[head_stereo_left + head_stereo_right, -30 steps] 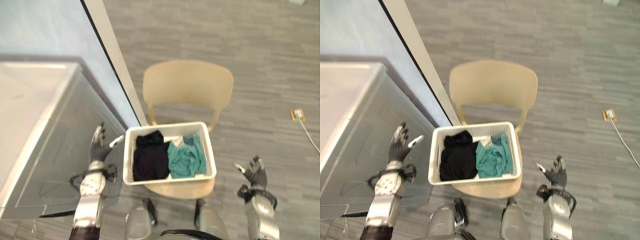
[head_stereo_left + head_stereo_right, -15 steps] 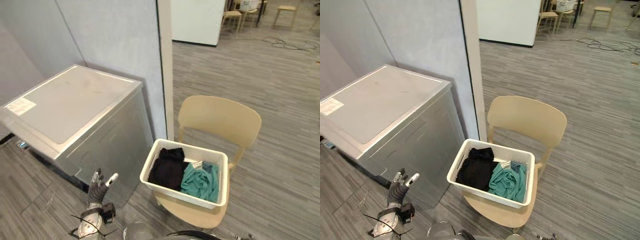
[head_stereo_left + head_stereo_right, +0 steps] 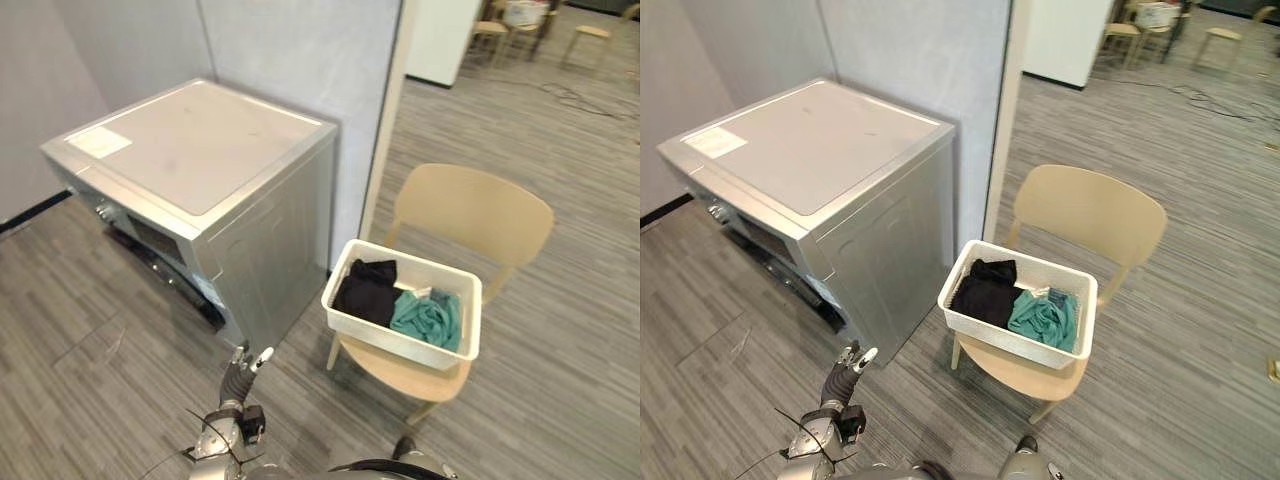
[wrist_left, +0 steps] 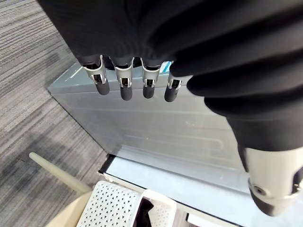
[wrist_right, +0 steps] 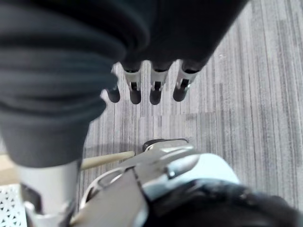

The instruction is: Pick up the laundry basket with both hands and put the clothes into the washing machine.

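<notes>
Laundry basket (image 3: 392, 338), white perforated plastic, rectangular, sits on the seat of a tan moulded chair (image 3: 476, 211) w/ a curved backrest. Inside it, side by side: a black garment (image 3: 364, 290) on the end nearer the washer & a teal garment (image 3: 428, 316) on the other. Nothing is lifted out yet.

Silver-grey front-loading washing machine (image 3: 205, 150) stands just beside the chair, backed against a pale partition wall (image 3: 300, 50). Its front faces away from the basket, so I can't tell if the door is open.

My left hand (image 3: 244, 367) hangs low over the grey striped floor (image 3: 90, 350), near the washer's bottom corner & well apart from the basket. Fingers are straight & spread, holding nothing. My right hand (image 5: 156, 91) shows in its wrist cam, fingers straight in a row w/ only floor past them, also empty.

Judgement: I'm turning left, away from the basket & chair I was facing; the grab hasn't begun. Next move calls for turning further left, round to the washer's front, hands empty.
</notes>
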`<state>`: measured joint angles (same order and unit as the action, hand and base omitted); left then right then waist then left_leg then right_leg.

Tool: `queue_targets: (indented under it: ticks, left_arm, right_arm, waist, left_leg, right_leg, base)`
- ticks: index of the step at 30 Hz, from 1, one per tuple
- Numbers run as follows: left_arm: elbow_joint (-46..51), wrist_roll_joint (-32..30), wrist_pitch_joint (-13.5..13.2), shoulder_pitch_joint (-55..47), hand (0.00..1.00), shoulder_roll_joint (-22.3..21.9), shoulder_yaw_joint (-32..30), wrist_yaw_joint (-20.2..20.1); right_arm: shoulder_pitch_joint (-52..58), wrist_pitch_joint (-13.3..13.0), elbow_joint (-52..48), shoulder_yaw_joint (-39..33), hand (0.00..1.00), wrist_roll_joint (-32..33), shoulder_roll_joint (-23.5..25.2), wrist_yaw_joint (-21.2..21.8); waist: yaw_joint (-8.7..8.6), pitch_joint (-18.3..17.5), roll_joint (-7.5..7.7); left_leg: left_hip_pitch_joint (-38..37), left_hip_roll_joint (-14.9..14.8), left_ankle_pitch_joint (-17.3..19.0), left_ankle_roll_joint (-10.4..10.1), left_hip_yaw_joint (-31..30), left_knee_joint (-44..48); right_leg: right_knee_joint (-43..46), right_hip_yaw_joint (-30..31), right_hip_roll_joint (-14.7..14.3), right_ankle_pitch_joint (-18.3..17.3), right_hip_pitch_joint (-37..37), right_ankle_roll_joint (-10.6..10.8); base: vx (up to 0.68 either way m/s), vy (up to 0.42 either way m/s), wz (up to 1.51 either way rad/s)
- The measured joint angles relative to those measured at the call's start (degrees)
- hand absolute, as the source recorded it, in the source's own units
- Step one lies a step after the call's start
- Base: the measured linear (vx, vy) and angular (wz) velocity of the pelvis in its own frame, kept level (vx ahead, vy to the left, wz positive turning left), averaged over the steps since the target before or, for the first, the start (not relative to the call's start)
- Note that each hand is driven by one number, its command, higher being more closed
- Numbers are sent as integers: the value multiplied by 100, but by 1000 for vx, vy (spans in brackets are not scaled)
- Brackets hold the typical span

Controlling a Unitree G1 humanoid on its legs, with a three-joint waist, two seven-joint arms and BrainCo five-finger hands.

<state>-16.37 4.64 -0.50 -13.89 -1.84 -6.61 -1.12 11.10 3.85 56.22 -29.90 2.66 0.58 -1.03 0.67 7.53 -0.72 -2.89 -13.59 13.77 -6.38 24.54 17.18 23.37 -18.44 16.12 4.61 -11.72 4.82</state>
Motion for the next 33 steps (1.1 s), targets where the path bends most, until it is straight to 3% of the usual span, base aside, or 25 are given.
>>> queue_targets:
  ticks: [2, 3, 5, 6, 7, 8, 9, 10, 12, 13, 14, 15, 16, 17, 19, 20, 22, 23, 24, 26, 27, 29, 30, 31, 33]
  left_arm:
    - [-4, -38, -3, 24, 0, -1, -26, 24]
    - [-12, -38, -4, -58, 0, -9, -24, 31]
    - [-14, -77, -3, -92, 0, -76, -27, 75]
    - [-20, -84, 9, -114, 0, -180, -21, 184]
    - [4, -75, -1, -296, 0, -228, -31, 279]
    - [-45, -71, -2, -333, 0, -232, -68, 345]
    - [-135, -70, 4, -361, 0, -236, -93, 396]
    - [-162, -48, 1, -483, 0, -245, -166, 523]
    - [-163, 39, -2, -562, 0, -253, -222, 621]
    - [-163, 154, -1, -585, 0, -259, -257, 628]
    - [-155, 160, -4, -578, 0, -249, -263, 628]
    - [-154, 155, -1, -541, 0, -213, -287, 624]
    - [-159, 149, 1, -519, 0, -195, -290, 631]
    - [-162, 148, 4, -520, 0, -194, -285, 629]
    - [-165, 139, 4, -521, 0, -192, -273, 653]
    - [-169, 138, -2, -520, 0, -190, -256, 658]
    - [-174, 130, -11, -520, 0, -194, -262, 676]
    - [-248, 123, -15, -384, 0, -177, -310, 710]
    - [-324, 115, -16, -288, 0, -124, -453, 764]
    - [-388, 112, -18, -254, 0, -119, -606, 767]
    - [-401, 92, -25, -200, 0, -100, -633, 769]
    - [-396, 79, -26, -101, 0, -32, -540, 770]
    - [-395, 60, -24, -83, 0, -13, -454, 762]
    - [-397, 13, -22, -89, 0, -50, -392, 741]
    - [-392, -56, -14, -68, 0, -77, -282, 740]
  right_arm:
    - [52, 9, -69, 248, 0, -9, -13, -8]
    - [90, 12, -142, 425, 0, -24, -6, -27]
    - [158, 10, -309, 778, 0, -47, -14, -76]
    - [285, -5, -612, 1077, 0, -56, -103, -142]
    - [308, -72, -1005, 1467, 0, -82, -270, -209]
    - [253, -127, -1127, 1647, 0, -77, -350, -232]
    - [165, -140, -1240, 1805, 0, -77, -398, -261]
    - [128, -150, -1595, 2148, 0, -78, -363, -268]
    - [102, -161, -2002, 2466, 0, -75, -239, -260]
    - [3, -179, -2186, 2554, 0, -48, -205, -265]
    - [-38, -204, -2270, 2574, 0, -44, -112, -265]
    - [-101, -241, -2464, 2564, 0, -40, 14, -272]
    - [-96, -251, -2729, 2574, 0, 18, 48, -298]
    - [-75, -256, -2838, 2577, 0, 28, 47, -299]
    - [-2, -293, -3038, 2551, 0, 128, 17, -346]
    - [-1, -331, -3036, 2530, 0, 133, -39, -397]
    - [-31, -339, -3044, 2507, 0, 132, -146, -396]
    - [-100, -311, -2970, 2374, 0, 130, -100, -400]
    - [-90, -309, -2989, 2355, 0, 125, 26, -393]
    - [-99, -315, -3050, 2242, 0, 124, 131, -394]
    - [-124, -331, -3086, 2070, 0, 123, 147, -403]
    - [-193, -335, -3100, 1812, 0, 120, 133, -424]
    - [-194, -328, -3096, 1670, 0, 115, 125, -432]
    - [-194, -322, -3093, 1564, 0, 114, 96, -441]
    - [-218, -324, -3095, 1517, 0, 113, 17, -501]
  waist:
    - [25, 14, 3]
    - [24, -16, 78]
    - [24, -33, 201]
    - [69, -65, 267]
    - [343, -155, 132]
    - [389, -112, 137]
    - [379, -111, 52]
    - [346, -120, -1]
    - [341, -85, -9]
    - [337, -76, -13]
    - [339, -72, -5]
    - [337, -41, 36]
    - [324, 36, 91]
    - [327, 66, 134]
    - [317, 106, 204]
    - [306, 109, 179]
    - [303, 136, -2]
    - [286, 244, 52]
    - [232, 284, 174]
    - [127, 277, 238]
    - [121, 259, 255]
    - [35, 271, 219]
    - [14, 279, 205]
    - [-9, 309, 150]
    - [-62, 443, 14]
  left_leg:
    - [86, -39, -144, -33, -234, -6]
    - [206, 24, -256, -34, -461, -6]
    - [500, 213, -443, -49, -882, 17]
    - [769, 312, -600, -75, -1210, -9]
    - [991, 347, -896, 2, -1319, -300]
    - [1141, 333, -1038, 4, -1362, -396]
    - [1225, 315, -1205, 95, -1447, -506]
    - [1306, 342, -1608, 191, -1633, -868]
    - [1456, 347, -2047, 163, -1636, -1011]
    - [1550, 358, -2337, 338, -1415, -1185]
    - [1590, 328, -2171, 532, -1080, -1182]
    - [1772, 131, -1851, 928, -388, -729]
    - [1909, -43, -1714, 1104, -87, -204]
    - [1943, -82, -1679, 1146, -77, 54]
    - [2002, -268, -1363, 1003, -155, 794]
    - [1994, -403, -1142, 824, -366, 1119]
    - [1806, -519, -789, 371, -463, 917]
    - [1723, -214, -596, 275, -393, 702]
    - [1722, 76, -617, 378, -353, 433]
    - [1753, 184, -574, 436, -187, 516]
    - [1914, 446, -512, 568, -284, 624]
    - [2106, 740, -390, 750, -437, 737]
    - [2064, 921, -314, 847, -494, 752]
    - [1864, 1092, -232, 935, -575, 704]
    - [1495, 1190, -153, 947, -706, 478]
  right_leg:
    - [1494, 582, -188, -725, -140, 94]
    - [1940, 1127, -393, -1135, -98, 332]
    - [1844, 1710, -554, -1702, 84, 578]
    - [1308, 1881, -673, -1976, 290, 654]
    - [517, 1959, -795, -2222, 423, 284]
    - [307, 1965, -842, -2271, 387, 198]
    - [278, 1851, -885, -2201, 317, 166]
    - [283, 1613, -890, -2159, 208, 96]
    - [343, 1206, -803, -2186, 184, 29]
    - [290, 877, -728, -2135, 219, -87]
    - [240, 707, -669, -2082, 232, -150]
    - [193, 406, -566, -1995, 277, -191]
    - [129, 126, -443, -1930, 403, -163]
    - [127, -22, -345, -1911, 457, -144]
    - [38, -362, -82, -1827, 647, 4]
    - [-130, -542, 12, -1726, 798, 180]
    - [-334, -728, 83, -1563, 958, 446]
    - [-421, -728, 191, -1557, 996, 510]
    - [-846, -587, 238, -1503, 1132, 550]
    - [-1391, -699, 264, -1071, 1478, 513]
    - [-1561, -914, 468, -779, 1563, 660]
    - [-1449, -1095, 720, -586, 1566, 798]
    - [-1149, -1104, 926, -488, 1550, 748]
    - [-467, -1083, 1183, -351, 1425, 455]
    - [639, -863, 1406, -238, 1053, -706]
  base:
    - [-174, -134, 48]
    - [-118, -197, 78]
    - [-97, -209, 127]
    - [-88, -267, 114]
    - [-131, -259, 67]
    - [-135, -214, 17]
    - [-158, -140, 65]
    - [-150, -145, 84]
    - [-151, -104, 117]
    - [-156, -26, 121]
    - [-164, 21, 122]
    - [-103, 76, 125]
    - [-87, 102, 126]
    - [-79, 156, 122]
    - [-65, 209, 98]
    - [-27, 330, 88]
    - [11, 455, 78]
    - [28, 483, 82]
    - [19, 388, 88]
    - [87, 249, 85]
    - [140, 380, 74]
    - [141, 375, 75]
    - [185, 357, 72]
    - [170, 292, 43]
    - [137, 237, 29]
